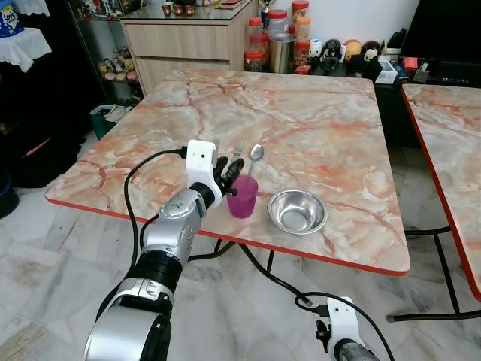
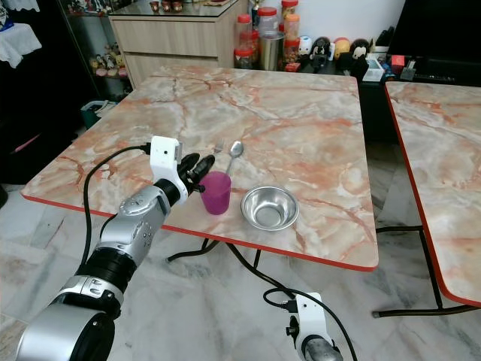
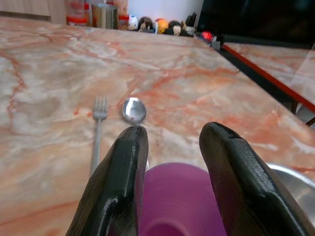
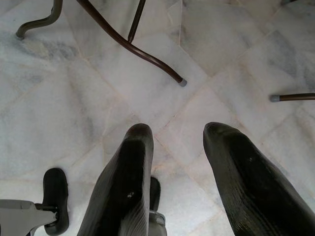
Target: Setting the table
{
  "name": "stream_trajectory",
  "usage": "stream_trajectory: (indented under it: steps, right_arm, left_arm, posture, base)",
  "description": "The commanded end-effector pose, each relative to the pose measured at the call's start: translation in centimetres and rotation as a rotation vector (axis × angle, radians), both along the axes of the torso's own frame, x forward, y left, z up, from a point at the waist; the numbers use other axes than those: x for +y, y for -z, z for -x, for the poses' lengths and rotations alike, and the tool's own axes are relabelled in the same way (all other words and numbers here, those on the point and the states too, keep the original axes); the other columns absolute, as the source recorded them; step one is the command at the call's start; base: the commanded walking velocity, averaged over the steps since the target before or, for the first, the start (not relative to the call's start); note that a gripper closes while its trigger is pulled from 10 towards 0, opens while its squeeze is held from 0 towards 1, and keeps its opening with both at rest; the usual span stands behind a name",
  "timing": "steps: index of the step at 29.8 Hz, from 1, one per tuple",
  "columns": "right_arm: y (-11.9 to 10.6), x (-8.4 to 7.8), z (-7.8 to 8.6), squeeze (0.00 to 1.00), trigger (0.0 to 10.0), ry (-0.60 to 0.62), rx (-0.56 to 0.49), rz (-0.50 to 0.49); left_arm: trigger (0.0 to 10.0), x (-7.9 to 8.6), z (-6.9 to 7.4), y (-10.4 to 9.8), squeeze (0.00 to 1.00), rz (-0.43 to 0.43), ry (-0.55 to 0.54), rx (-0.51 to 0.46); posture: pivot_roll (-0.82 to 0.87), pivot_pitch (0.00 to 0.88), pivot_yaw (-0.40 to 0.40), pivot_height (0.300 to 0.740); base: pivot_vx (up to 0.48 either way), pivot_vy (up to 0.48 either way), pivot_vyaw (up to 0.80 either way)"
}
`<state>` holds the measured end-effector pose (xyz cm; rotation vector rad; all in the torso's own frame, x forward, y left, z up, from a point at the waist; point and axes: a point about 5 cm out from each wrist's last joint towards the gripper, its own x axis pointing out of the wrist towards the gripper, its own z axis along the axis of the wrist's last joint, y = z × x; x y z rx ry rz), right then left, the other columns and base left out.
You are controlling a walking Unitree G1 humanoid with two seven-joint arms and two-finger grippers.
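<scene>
A purple cup (image 1: 242, 197) stands near the front edge of the marble table (image 1: 301, 113), with a steel bowl (image 1: 297, 211) just to its right. A fork (image 1: 239, 148) and a spoon (image 1: 256, 154) lie side by side just behind the cup. My left gripper (image 1: 233, 171) hovers at the cup's left rear rim, open. In the left wrist view its black fingers (image 3: 125, 167) straddle the top of the cup (image 3: 172, 201) without closing on it. My right gripper (image 4: 174, 132) hangs low over the floor, open and holding nothing.
A second marble table (image 1: 451, 150) stands to the right across a narrow gap. Behind the table are a wooden cabinet (image 1: 180, 41), jars and figurines (image 1: 278, 37). Table legs (image 4: 133, 46) cross the tiled floor below.
</scene>
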<state>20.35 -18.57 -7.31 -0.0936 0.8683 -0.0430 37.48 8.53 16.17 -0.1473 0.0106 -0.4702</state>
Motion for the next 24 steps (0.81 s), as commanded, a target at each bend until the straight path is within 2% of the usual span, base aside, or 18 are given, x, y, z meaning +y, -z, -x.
stream_trajectory:
  steps: [1, 2, 3, 4, 8, 11, 14, 19, 22, 24]
  right_arm:
    - [0.0, 0.0, 0.0, 0.0, 10.0, 0.014, 0.001, -0.003]
    - [0.0, 0.0, 0.0, 0.0, 10.0, 0.013, 0.0, -0.003]
    - [0.0, 0.0, 0.0, 0.0, 10.0, 0.012, 0.0, -0.003]
    - [0.0, 0.1, 0.0, 0.0, 10.0, 0.012, 0.0, -0.003]
    - [0.0, 0.1, 0.0, 0.0, 10.0, 0.01, 0.0, -0.004]
    - [0.0, 0.2, 0.0, 0.0, 10.0, 0.008, 0.0, -0.004]
    - [0.0, 0.2, 0.0, 0.0, 10.0, 0.007, 0.0, -0.002]
    - [0.0, 0.1, 0.0, 0.0, 10.0, 0.006, 0.001, -0.001]
    - [0.1, 0.1, 0.1, 0.0, 10.0, 0.006, 0.001, 0.0]
    - [0.1, 0.1, 0.1, 0.0, 10.0, 0.006, 0.001, 0.0]
  left_arm:
    - [10.0, 0.1, 0.0, 0.4, 1.0, -0.075, -0.01, 0.008]
    - [10.0, 0.2, 0.0, 0.3, 0.67, -0.077, -0.011, 0.006]
    - [10.0, 0.2, 0.0, 0.3, 0.67, -0.077, -0.01, 0.005]
    - [10.0, 0.2, 0.0, 0.3, 0.0, -0.083, -0.017, 0.006]
    - [10.0, 0.5, -0.1, 0.6, 0.0, -0.104, -0.026, 0.034]
    - [10.0, 0.5, 0.1, 1.8, 0.0, -0.132, -0.007, 0.093]
    - [10.0, 0.5, 0.1, 2.3, 0.0, -0.153, -0.017, 0.111]
    - [10.0, 0.4, -0.1, 2.5, 0.0, -0.133, -0.059, 0.142]
    - [10.0, 0.4, -0.5, 2.3, 0.0, -0.061, -0.109, 0.159]
    - [10.0, 0.4, -0.7, 2.1, 0.0, -0.052, -0.115, 0.158]
  posture:
    - [0.04, 0.0, 0.056, 0.74]
    - [0.04, 0.0, 0.057, 0.74]
    - [0.04, 0.0, 0.057, 0.74]
    - [0.04, 0.0, 0.057, 0.74]
    - [0.04, 0.0, 0.057, 0.74]
    - [0.04, 0.0, 0.058, 0.74]
    - [0.04, 0.0, 0.059, 0.74]
    - [0.04, 0.0, 0.059, 0.74]
    - [0.03, 0.0, 0.062, 0.74]
    - [0.03, 0.0, 0.062, 0.74]
  base:
    - [0.0, 0.0, 0.0]
    - [0.0, 0.0, 0.0]
    - [0.0, 0.0, 0.0]
    - [0.0, 0.0, 0.0]
    - [0.0, 0.0, 0.0]
    - [0.0, 0.0, 0.0]
    - [0.0, 0.0, 0.0]
    - [0.0, 0.0, 0.0]
    - [0.0, 0.0, 0.0]
    - [0.0, 0.0, 0.0]
